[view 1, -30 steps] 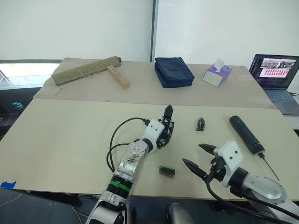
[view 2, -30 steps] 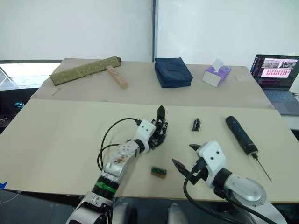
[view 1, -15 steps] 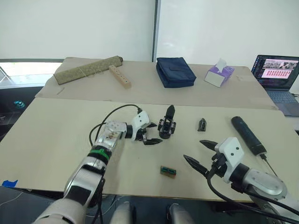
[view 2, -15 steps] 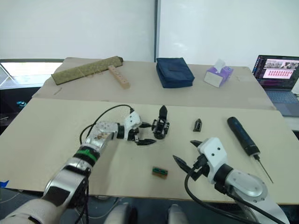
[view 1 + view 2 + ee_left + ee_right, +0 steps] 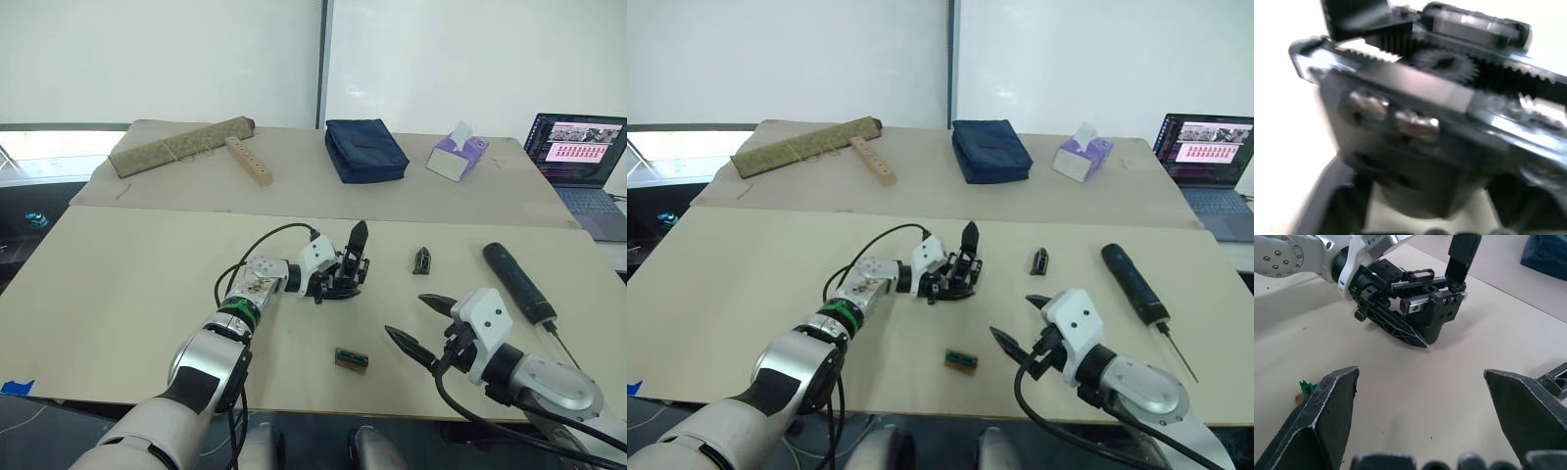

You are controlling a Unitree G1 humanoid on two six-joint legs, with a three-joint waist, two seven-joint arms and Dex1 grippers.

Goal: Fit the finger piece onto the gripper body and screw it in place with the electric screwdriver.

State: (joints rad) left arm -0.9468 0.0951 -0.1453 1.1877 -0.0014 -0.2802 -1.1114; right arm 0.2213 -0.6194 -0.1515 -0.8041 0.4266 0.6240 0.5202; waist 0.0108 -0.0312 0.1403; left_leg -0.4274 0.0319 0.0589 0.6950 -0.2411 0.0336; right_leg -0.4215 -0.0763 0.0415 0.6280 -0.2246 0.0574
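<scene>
The gripper body (image 5: 358,243) stands on the near table with its pointed finger upright. My left gripper (image 5: 338,279) reaches it from the left and is closing on its base; the left wrist view shows its rack teeth and screws (image 5: 1415,122) close up. The finger piece (image 5: 422,259) lies alone to the right of it. Further right lies the electric screwdriver (image 5: 518,283), bit towards the front edge. My right gripper (image 5: 407,315) hovers open near the front edge, between these, holding nothing; its fingers (image 5: 1327,411) frame the gripper body (image 5: 1442,308).
A small green-and-brown block (image 5: 351,359) lies in front of the gripper body. On the far table are a rolled mat (image 5: 181,147), a drilled wooden bar (image 5: 248,160), a blue pouch (image 5: 364,150) and a tissue box (image 5: 456,157). A laptop (image 5: 578,147) sits at far right.
Half a second ago my left gripper stood open just left of the gripper body; it has moved right and is closing around its base. The right gripper has barely moved.
</scene>
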